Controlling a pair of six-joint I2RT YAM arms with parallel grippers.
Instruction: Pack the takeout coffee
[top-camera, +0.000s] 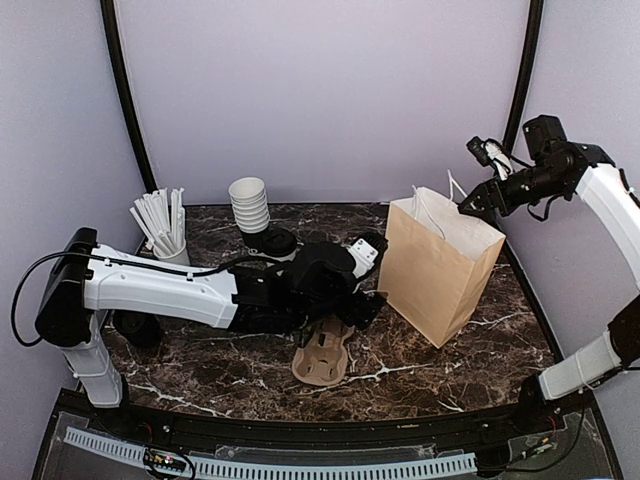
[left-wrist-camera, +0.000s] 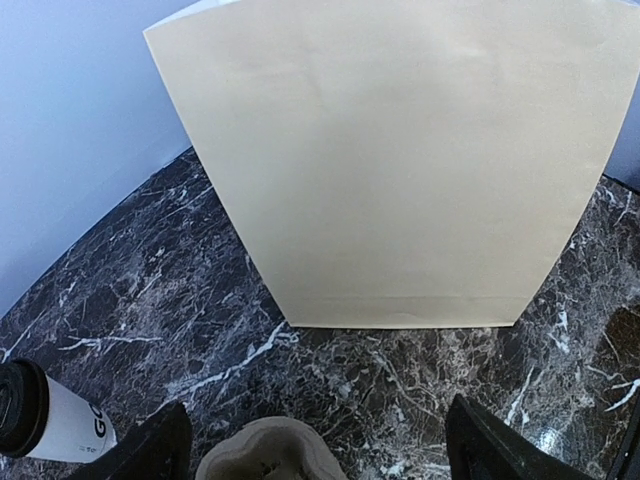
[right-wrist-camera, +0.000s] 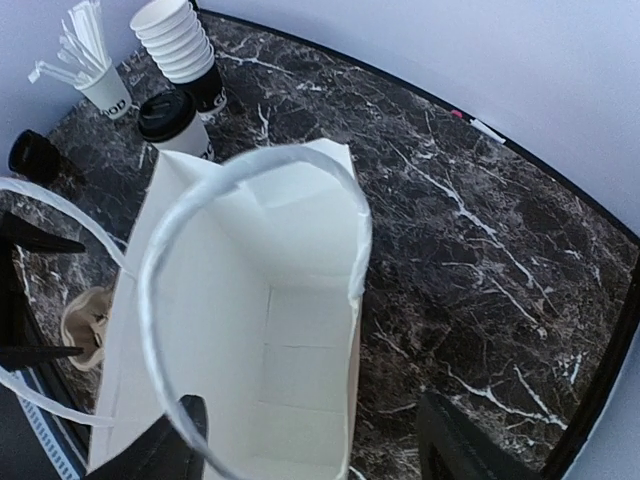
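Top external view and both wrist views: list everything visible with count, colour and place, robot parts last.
lidded coffee cup: one clear, white with black lid, in front of the cup stack; others may be hidden
cup stack: one, white, lidless, back of table
cup of sticks: one, white, back left
paper bag: one, brown with white handles, upright at centre right, empty inside
cup carrier: one, tan, near centre
table: one, dark marble, under everything
left gripper: one, black, open, by the carrier, facing the bag
right gripper: one, black, open, above the bag's mouth
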